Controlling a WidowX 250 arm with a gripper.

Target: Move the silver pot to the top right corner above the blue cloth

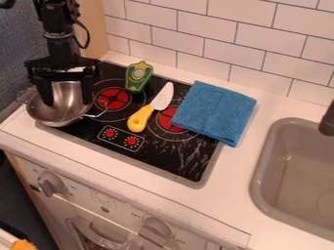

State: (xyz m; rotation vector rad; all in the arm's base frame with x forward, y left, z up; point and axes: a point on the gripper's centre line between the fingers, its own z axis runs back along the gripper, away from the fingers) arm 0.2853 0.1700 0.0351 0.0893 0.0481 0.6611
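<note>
A: Starting large, what are we seeing from here?

B: The white counter (228,195) is running below the tiled wall (254,44), carrying the black stove (176,158) with the grey sink (297,171) to its right in the view. The blue cloth (215,112) is overlapping the stove's right side.

A: And the gripper (68,103)?

B: It is hanging at the upper left, over the silver pot (60,110), which is sitting by the stove's left edge. The yellow-handled knife (151,108) and the green toy (138,77) are lying between pot and cloth.

A: What are the fingers doing?

B: They are standing wide apart, one dipping inside the bowl, the other standing by the rim's right side. Neither is visibly pinching the wall.

A: Which step is that illustrating?

B: Grasping, I am judging; the carrying is awaiting a firm hold. The next move is calling for settling the fingers astride one stretch of rim, closing, then lifting clear of knife and toy, and travelling towards the counter strip behind the cloth. The thin handle (98,115) is possibly catching the knife otherwise.
</note>
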